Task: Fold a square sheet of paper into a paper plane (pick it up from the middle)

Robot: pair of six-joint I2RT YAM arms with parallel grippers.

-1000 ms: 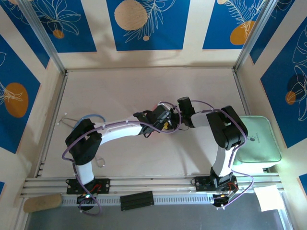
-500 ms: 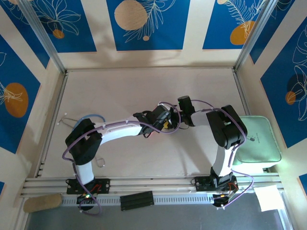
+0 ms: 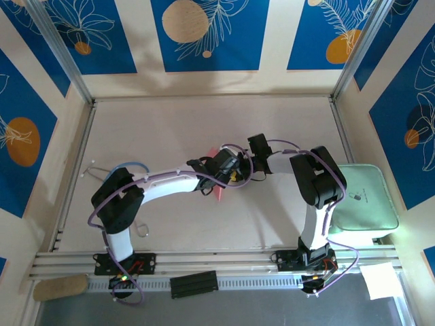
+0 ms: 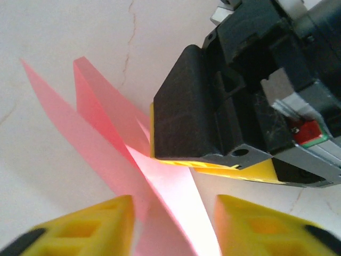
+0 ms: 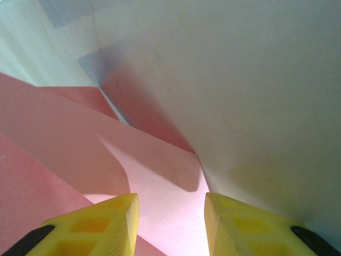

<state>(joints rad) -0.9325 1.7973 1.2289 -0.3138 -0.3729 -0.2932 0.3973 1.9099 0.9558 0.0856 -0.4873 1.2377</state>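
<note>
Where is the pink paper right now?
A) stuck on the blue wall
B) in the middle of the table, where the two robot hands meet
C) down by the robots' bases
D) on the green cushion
B: the pink paper is in the middle of the table, passing between the spread fingers of the left gripper, and the right gripper is over it too.

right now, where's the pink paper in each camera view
top external: pink paper peeks out at centre, under where the two arms meet.
left wrist: pink paper sits centre-left, its folded strips running down into the left gripper.
right wrist: pink paper covers the left and lower middle, reaching into the right gripper.
shared landmark: the pale table beneath it.
</note>
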